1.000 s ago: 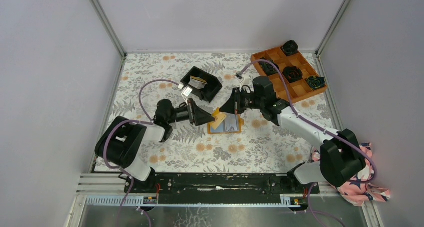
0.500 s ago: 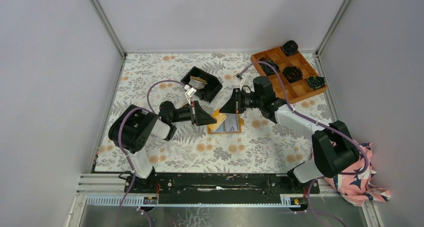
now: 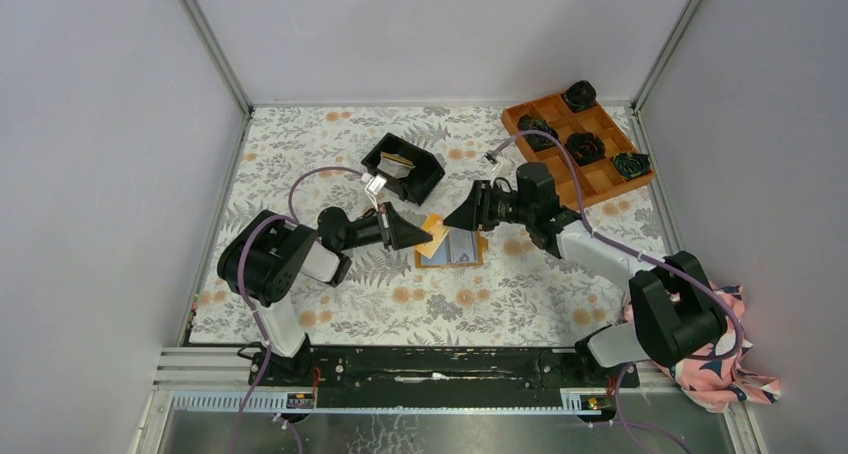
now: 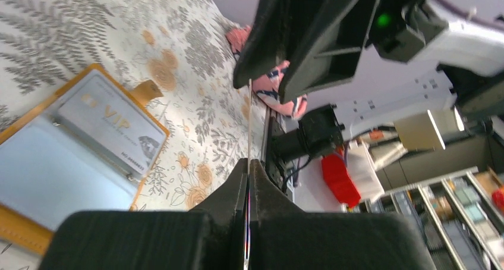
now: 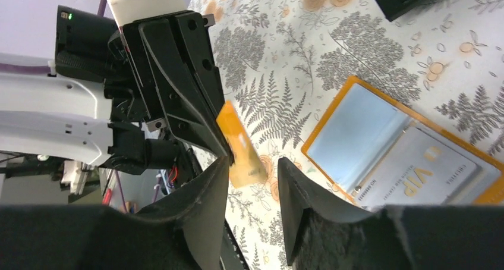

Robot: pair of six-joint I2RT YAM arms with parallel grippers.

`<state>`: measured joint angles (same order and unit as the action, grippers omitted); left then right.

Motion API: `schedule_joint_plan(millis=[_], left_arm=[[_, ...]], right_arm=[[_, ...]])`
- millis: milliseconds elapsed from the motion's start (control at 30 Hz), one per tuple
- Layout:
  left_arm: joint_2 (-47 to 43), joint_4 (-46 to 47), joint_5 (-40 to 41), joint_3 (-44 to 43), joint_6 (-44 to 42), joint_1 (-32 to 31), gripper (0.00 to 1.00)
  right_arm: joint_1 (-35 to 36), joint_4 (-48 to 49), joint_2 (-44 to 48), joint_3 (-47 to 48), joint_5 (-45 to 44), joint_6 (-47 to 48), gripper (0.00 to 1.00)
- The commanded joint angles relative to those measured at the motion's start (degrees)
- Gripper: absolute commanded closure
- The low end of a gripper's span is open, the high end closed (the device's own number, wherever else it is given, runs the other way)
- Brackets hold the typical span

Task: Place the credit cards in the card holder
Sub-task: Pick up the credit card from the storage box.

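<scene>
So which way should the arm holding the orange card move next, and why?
Probably the left gripper, shut on the orange card, should hold it out toward the right gripper, which takes it next. The right gripper stands open, so only the left one holds the card.

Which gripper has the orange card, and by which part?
The left gripper pinches the orange card by one edge. The right gripper is open at the opposite edge, holding nothing.

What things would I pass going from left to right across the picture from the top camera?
black bin → card holder → orange tray → pink cloth
</scene>
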<state>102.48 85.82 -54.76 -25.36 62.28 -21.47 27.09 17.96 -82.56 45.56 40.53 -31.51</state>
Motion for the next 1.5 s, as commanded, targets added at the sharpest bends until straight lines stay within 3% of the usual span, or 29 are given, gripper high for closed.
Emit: schedule_joint_plan(millis=[0, 133, 333, 500, 900, 1000, 1067, 1133, 1200, 1467], left_arm=[[-2.8, 5.4, 13.2, 3.8, 0.4, -1.0, 1.0], [-5.2, 5.4, 24.9, 7.3, 1.8, -3.2, 1.0], [-5.3, 4.9, 33.1, 6.9, 4.5, -7.8, 1.0], [-2.9, 5.6, 34.9, 6.2, 6.5, -9.1, 1.0], [-0.2, 5.8, 35.1, 3.2, 9.0, -11.4, 1.0], [0.1, 5.8, 35.5, 3.0, 9.2, -11.6, 1.0], [0.0, 5.9, 36.1, 3.7, 9.2, -11.4, 0.89], [-0.3, 5.8, 36.7, 4.8, 9.4, -10.5, 0.74], [-0.5, 5.5, 37.4, 6.5, 9.4, -8.9, 0.67], [-1.2, 1.0, 38.6, 12.1, 4.6, -3.3, 0.6]], right_arm=[[-0.4, 10.2, 5.1, -5.3, -6.8, -2.3, 0.57], [-0.4, 19.8, 5.3, -10.5, -7.2, -6.4, 0.57], [-0.4, 32.5, 2.4, -15.6, -6.9, -12.6, 0.59], [-0.3, 41.6, -1.9, -16.8, -4.8, -18.2, 0.6], [-0.3, 51.3, -8.7, -16.5, -2.3, -24.6, 0.7], [-0.3, 54.7, -10.3, -16.7, -1.5, -26.8, 0.86], [-0.4, 55.7, -10.5, -16.7, -0.9, -28.0, 1.0], [-0.3, 55.0, -10.0, -16.5, -0.9, -28.1, 1.0], [-0.3, 51.9, -8.8, -15.9, -1.0, -27.0, 1.0], [-0.3, 21.1, -1.6, -10.4, -6.7, -11.4, 1.0]])
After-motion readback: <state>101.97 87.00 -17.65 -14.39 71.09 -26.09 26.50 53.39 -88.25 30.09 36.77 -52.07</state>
